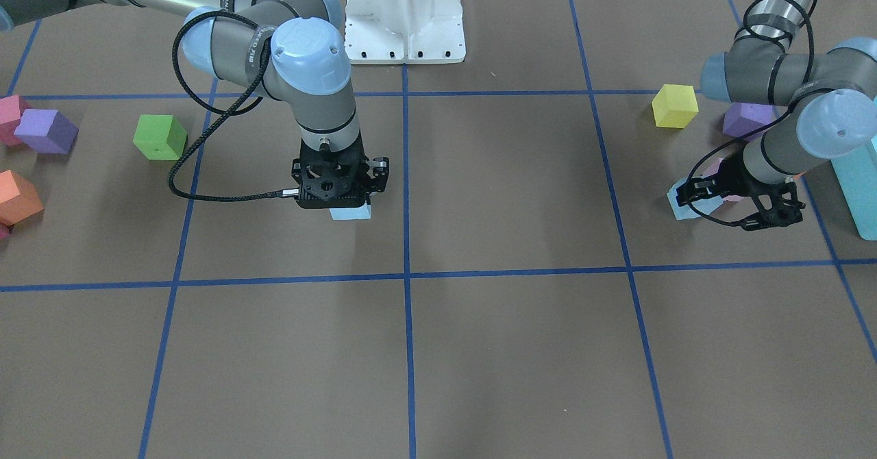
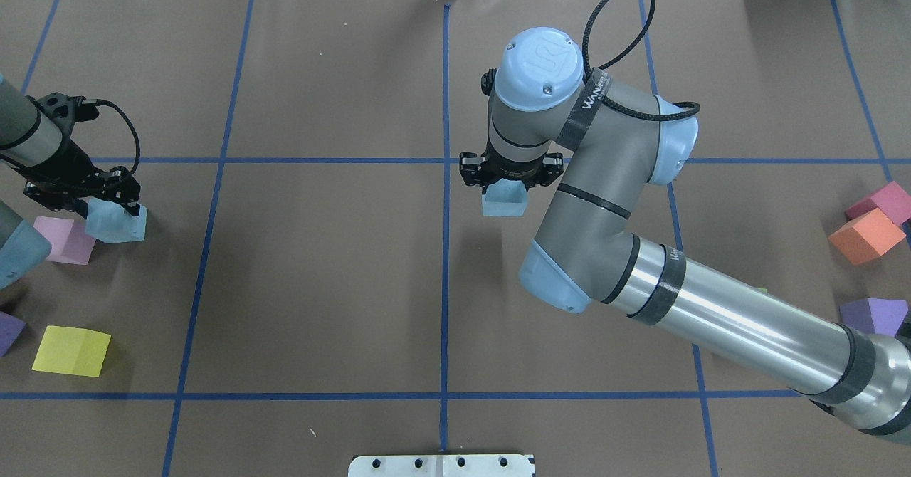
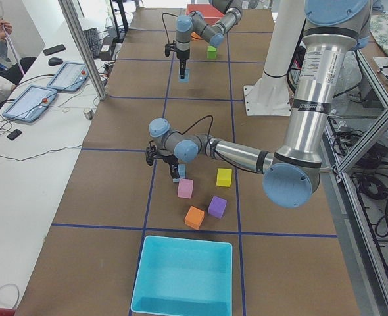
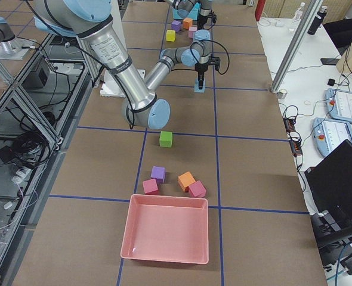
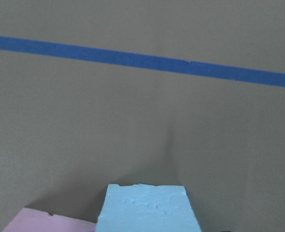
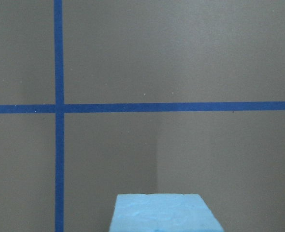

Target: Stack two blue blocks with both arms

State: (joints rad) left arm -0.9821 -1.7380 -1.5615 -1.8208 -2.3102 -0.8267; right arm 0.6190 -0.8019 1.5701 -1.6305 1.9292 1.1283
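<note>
I'm looking at the left blue block (image 2: 117,222) and right blue block (image 2: 504,201), both showing up pale sky-blue. The table (image 2: 320,270) is reading plain brown with a blue tape grid (image 2: 443,285) running across it. I'm also spotting a pink cube (image 2: 71,238), a yellow cube (image 2: 71,351), a green cube (image 1: 159,137), a turquoise tray (image 3: 181,280) and a salmon-pink tray (image 4: 164,232).

Seen from across the counter (image 1: 514,192), the right tool (image 1: 346,205) covers nearly all of its blue block (image 1: 353,214), only a sliver showing below. The pink cube (image 1: 714,169) sits mostly behind the left arm (image 1: 822,127), and the turquoise box (image 1: 860,185) runs off the side of view.
</note>
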